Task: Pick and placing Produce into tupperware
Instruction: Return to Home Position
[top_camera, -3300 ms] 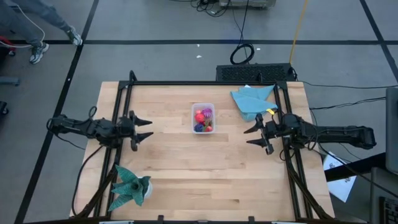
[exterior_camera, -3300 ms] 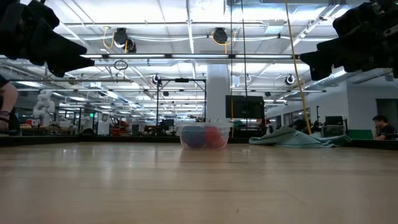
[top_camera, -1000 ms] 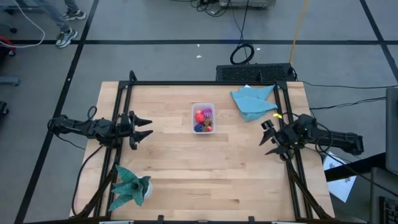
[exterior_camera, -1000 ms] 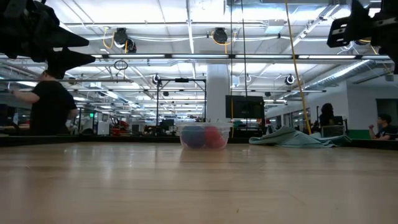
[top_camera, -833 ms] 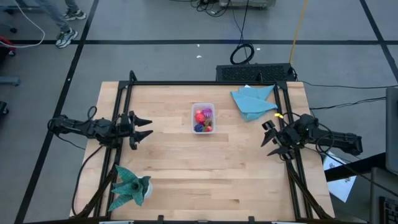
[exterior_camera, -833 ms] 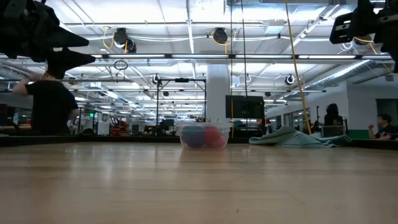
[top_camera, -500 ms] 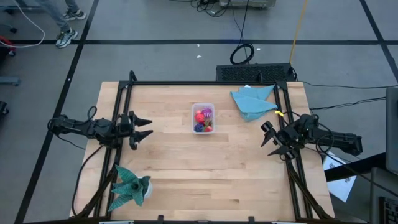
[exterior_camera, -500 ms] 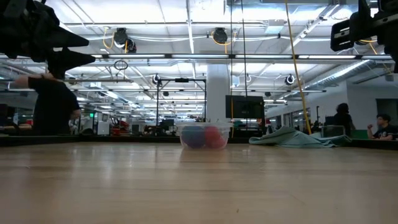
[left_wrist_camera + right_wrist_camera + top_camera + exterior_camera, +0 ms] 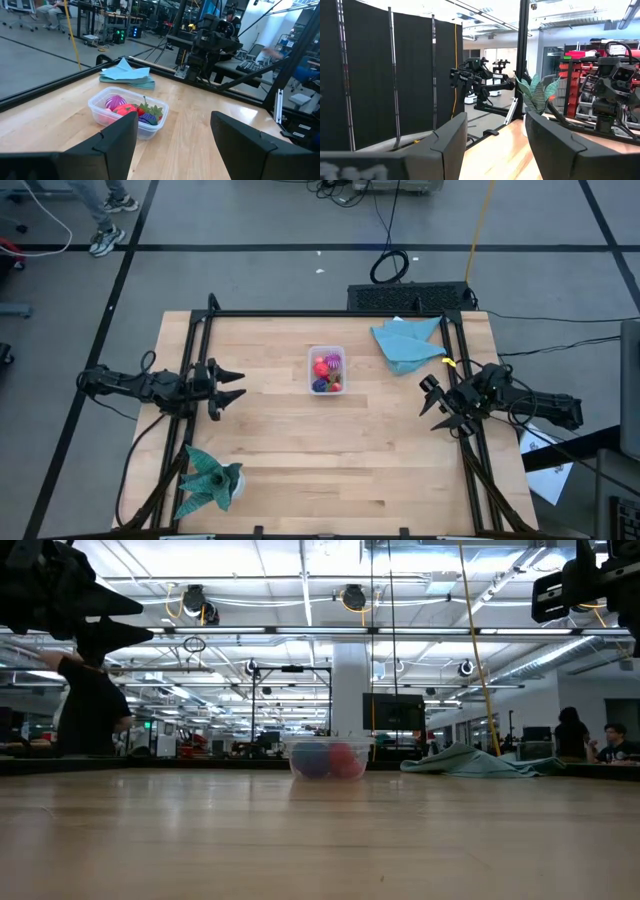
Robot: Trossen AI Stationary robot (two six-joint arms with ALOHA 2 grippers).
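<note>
The tupperware (image 9: 326, 370) is a small clear tub standing on its base at the table's far middle. It holds the produce (image 9: 325, 368), red, pink and purple toy fruits. The left wrist view shows the tupperware (image 9: 127, 113) with the produce (image 9: 131, 108) inside, and the low view shows the tupperware (image 9: 328, 757) too. My left gripper (image 9: 232, 385) hovers open at the table's left side, pointing toward the tub, seen open in its own view (image 9: 172, 140). My right gripper (image 9: 430, 402) hovers open by the right edge, seen open in its own view (image 9: 495, 145).
A light blue cloth (image 9: 405, 343) lies at the far right corner, right of the tub. A teal-green potted plant (image 9: 208, 478) sits at the near left corner. Black frame rails (image 9: 200, 350) run along the table's left, right and far edges. People move in the room beyond.
Within the last second neither arm nor the tub has visibly moved. Compared with some three seconds ago, my right gripper has drawn back toward the table's right edge and turned a little toward the near side, still open.
</note>
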